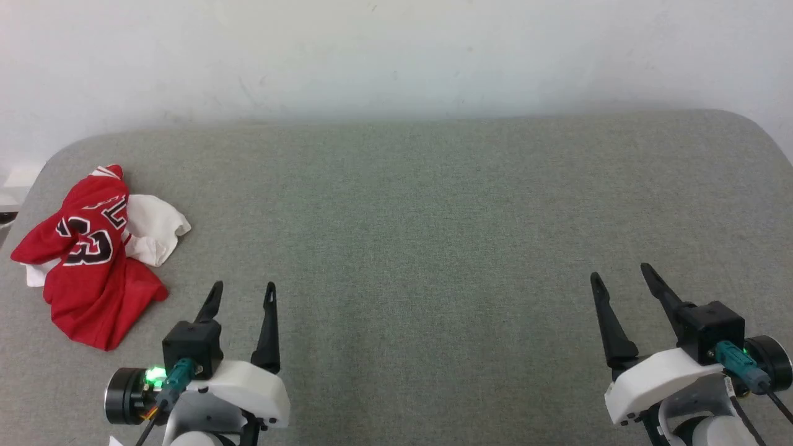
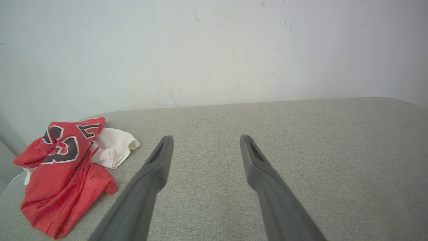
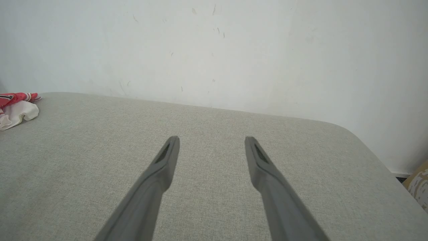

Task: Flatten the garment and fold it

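Note:
The garment point(image 1: 93, 266) lies crumpled in a heap at the left end of the grey table point(image 1: 433, 217), red with a white sleeve sticking out to the right and black white-edged print on top. In the left wrist view the garment point(image 2: 63, 177) sits left of the fingers. My left gripper point(image 1: 243, 292) hovers open just right of the heap, holding nothing. My right gripper point(image 1: 621, 274) stands open far off at the lower right, empty. The right wrist view catches a corner of the garment point(image 3: 15, 107) at its left edge.
A white wall point(image 1: 396, 56) runs along the table's far edge. The table's corners are rounded, and its left edge point(image 1: 25, 198) lies close beside the garment. A brownish object point(image 3: 419, 185) shows past the table's right edge.

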Available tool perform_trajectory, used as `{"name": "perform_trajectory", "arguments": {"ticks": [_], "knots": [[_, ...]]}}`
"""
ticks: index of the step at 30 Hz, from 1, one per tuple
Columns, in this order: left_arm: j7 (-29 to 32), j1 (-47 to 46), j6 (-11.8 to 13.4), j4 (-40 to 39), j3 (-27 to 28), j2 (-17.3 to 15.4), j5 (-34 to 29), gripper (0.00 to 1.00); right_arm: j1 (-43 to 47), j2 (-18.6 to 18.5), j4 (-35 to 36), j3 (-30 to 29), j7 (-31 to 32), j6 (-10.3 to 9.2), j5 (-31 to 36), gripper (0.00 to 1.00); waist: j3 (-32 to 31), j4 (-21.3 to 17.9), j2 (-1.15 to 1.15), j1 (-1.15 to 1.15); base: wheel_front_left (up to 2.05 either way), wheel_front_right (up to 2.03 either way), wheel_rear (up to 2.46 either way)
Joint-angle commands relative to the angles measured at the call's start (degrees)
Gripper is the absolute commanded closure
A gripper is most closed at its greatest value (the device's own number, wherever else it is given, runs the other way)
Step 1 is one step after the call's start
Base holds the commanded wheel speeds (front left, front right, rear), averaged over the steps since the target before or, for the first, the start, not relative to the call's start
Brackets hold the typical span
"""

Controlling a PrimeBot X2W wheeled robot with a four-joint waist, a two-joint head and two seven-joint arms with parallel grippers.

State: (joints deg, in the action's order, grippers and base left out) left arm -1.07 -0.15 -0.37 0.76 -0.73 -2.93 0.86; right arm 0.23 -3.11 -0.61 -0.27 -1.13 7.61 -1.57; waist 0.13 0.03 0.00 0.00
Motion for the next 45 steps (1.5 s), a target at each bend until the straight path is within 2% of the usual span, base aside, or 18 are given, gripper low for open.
{"name": "perform_trajectory", "arguments": {"ticks": [1,18,45], "knots": [[-0.5,0.3,0.6,0.2,-0.3,0.0,0.5,0.00,0.2,0.0,0.0,-0.2,-0.5,-0.01,-0.3,0.00,0.0,0.1,0.00,0.00,0.00,0.00,0.00],[-2.5,1.1,1.6,0.5,-0.6,0.0,1.3,0.00,0.8,0.1,0.6,-0.3,-2.5,-0.03,-1.0,0.00,0.0,3.2,0.00,0.00,0.00,0.00,0.00],[-5.8,2.6,2.6,0.9,-0.9,0.0,2.7,0.00,1.8,0.1,1.4,1.1,-5.7,-0.05,-2.0,0.00,-0.2,13.9,0.00,0.00,0.00,0.00,0.00]]}}
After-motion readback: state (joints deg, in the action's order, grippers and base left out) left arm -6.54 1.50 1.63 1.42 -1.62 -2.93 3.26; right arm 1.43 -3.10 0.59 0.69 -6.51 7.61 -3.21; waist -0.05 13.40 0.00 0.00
